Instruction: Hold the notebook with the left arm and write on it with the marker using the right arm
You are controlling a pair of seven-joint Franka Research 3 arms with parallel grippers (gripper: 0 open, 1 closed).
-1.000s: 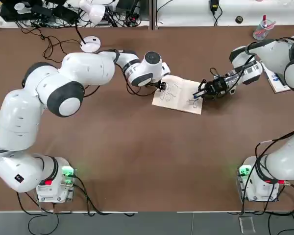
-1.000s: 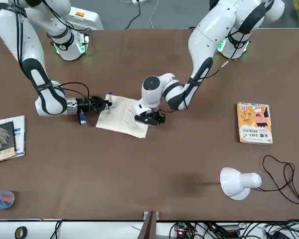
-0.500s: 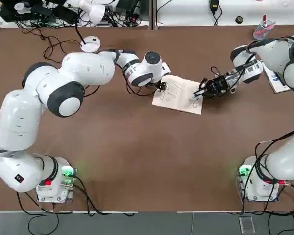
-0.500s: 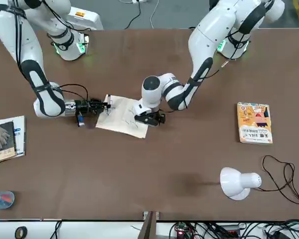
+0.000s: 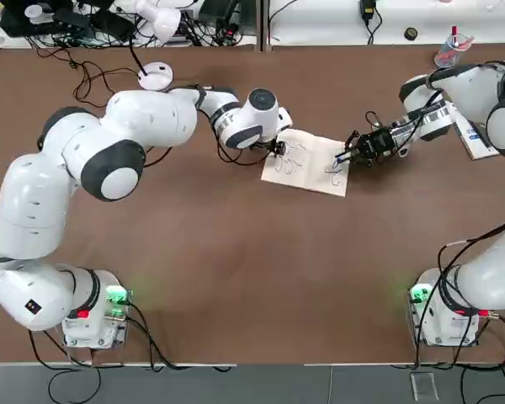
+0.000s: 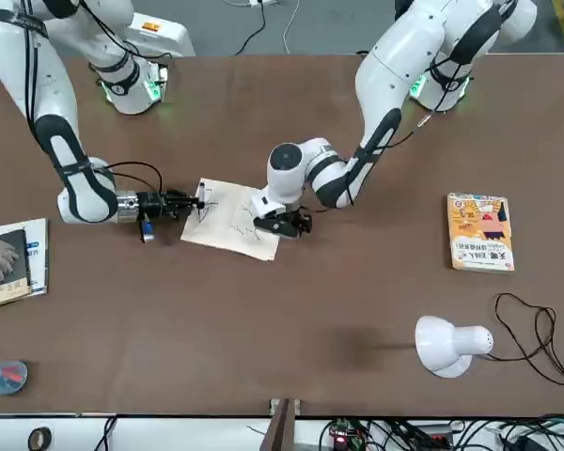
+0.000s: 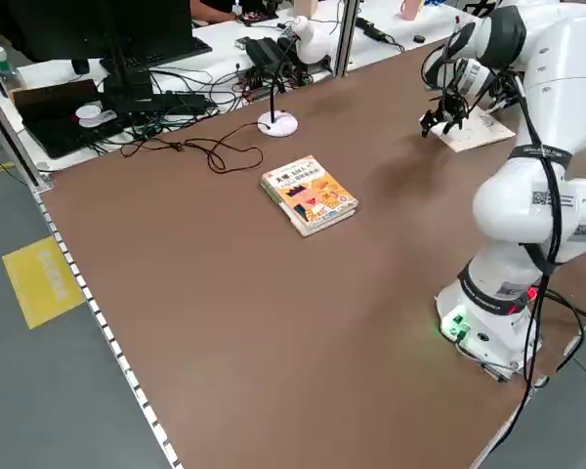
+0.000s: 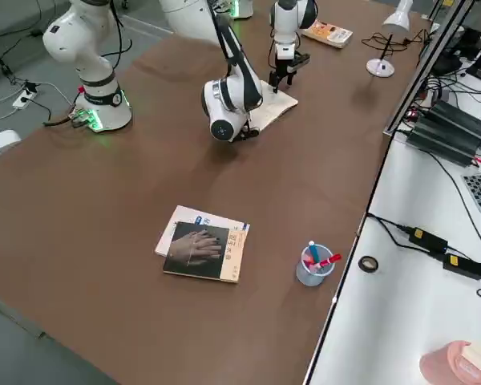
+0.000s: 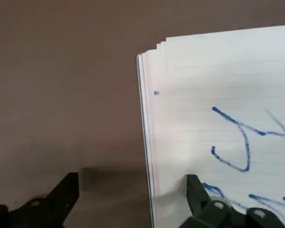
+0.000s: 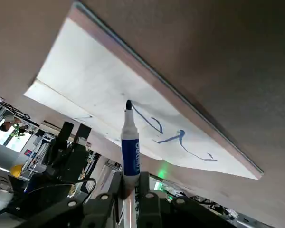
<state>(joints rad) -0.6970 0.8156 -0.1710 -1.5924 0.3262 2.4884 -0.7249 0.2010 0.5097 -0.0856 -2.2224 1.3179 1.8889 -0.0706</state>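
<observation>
The notebook [image 5: 307,162] [image 6: 230,218] lies flat mid-table, its white page carrying blue scribbles. My left gripper [image 5: 278,150] [image 6: 287,224] stands open over the notebook's edge. In the left wrist view one of its fingers [image 9: 197,190] rests on the page [image 9: 218,95] and the other on the bare table beside it. My right gripper [image 5: 358,153] [image 6: 179,202] is shut on the marker [image 10: 129,142], a white pen with a blue band. The marker's dark tip touches the page [image 10: 95,80] near the notebook's opposite edge.
An orange-yellow book [image 6: 479,230] and a white lamp [image 6: 446,343] with its cable lie on the left arm's side. A dark-covered book on papers [image 6: 9,263] and a cup of pens [image 6: 0,376] sit beyond the right arm. Cables and gear crowd the far bench [image 5: 109,21].
My right wrist has drawn back a little from the notebook and the marker has shifted slightly along the page's edge. The left arm and the notebook have not moved.
</observation>
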